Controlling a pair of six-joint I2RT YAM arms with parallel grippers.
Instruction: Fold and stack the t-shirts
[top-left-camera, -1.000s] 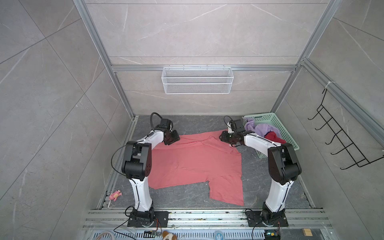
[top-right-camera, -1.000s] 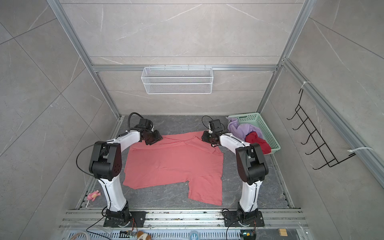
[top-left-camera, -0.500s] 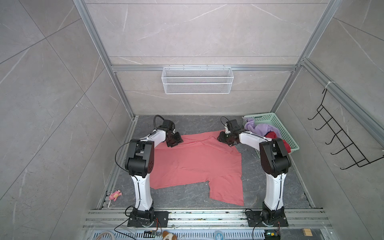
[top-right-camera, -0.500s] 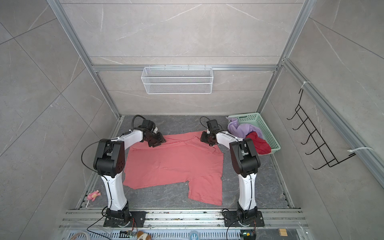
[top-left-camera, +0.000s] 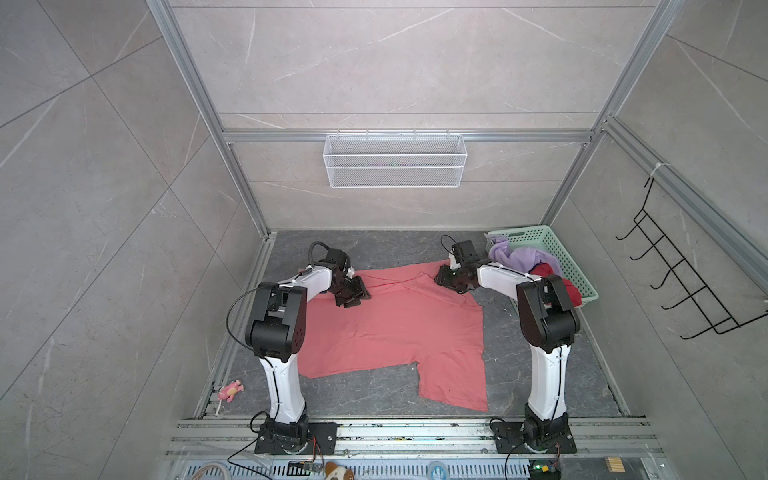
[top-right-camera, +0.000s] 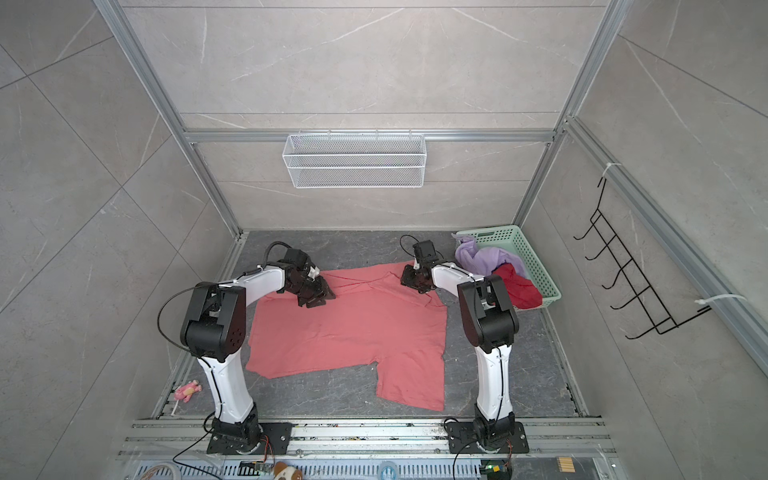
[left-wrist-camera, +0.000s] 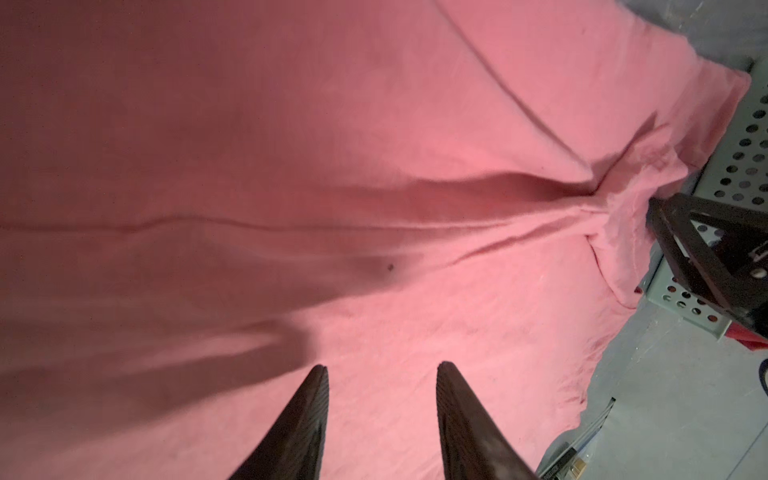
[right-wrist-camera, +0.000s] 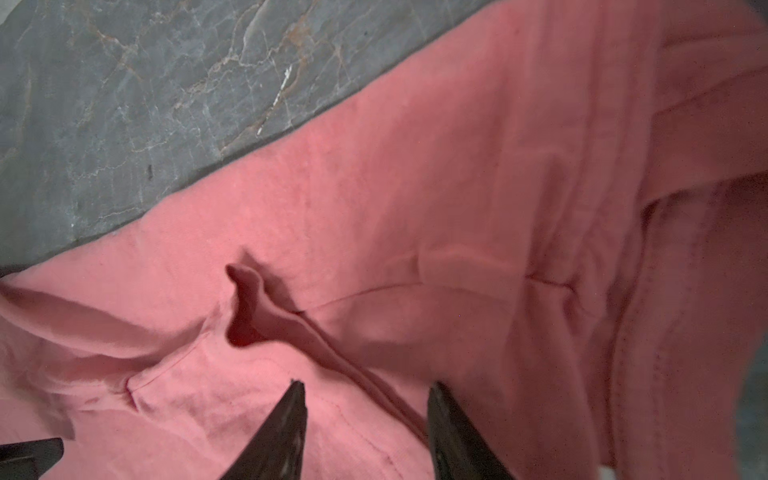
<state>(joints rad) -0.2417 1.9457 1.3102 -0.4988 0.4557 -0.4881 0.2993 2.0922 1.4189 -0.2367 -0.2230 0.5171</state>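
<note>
You are holding the left gripper (left-wrist-camera: 381, 365) and right gripper (right-wrist-camera: 365, 383) half-parted and empty over the far edge of the salmon-pink t-shirt (top-left-camera: 395, 328) spread on the table (top-left-camera: 374, 249); be gripping both layers evenly

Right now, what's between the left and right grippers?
Only the salmon-pink t-shirt: its wrinkled far edge spans from the left gripper to the right gripper. No other object, seen in both top views.
</note>
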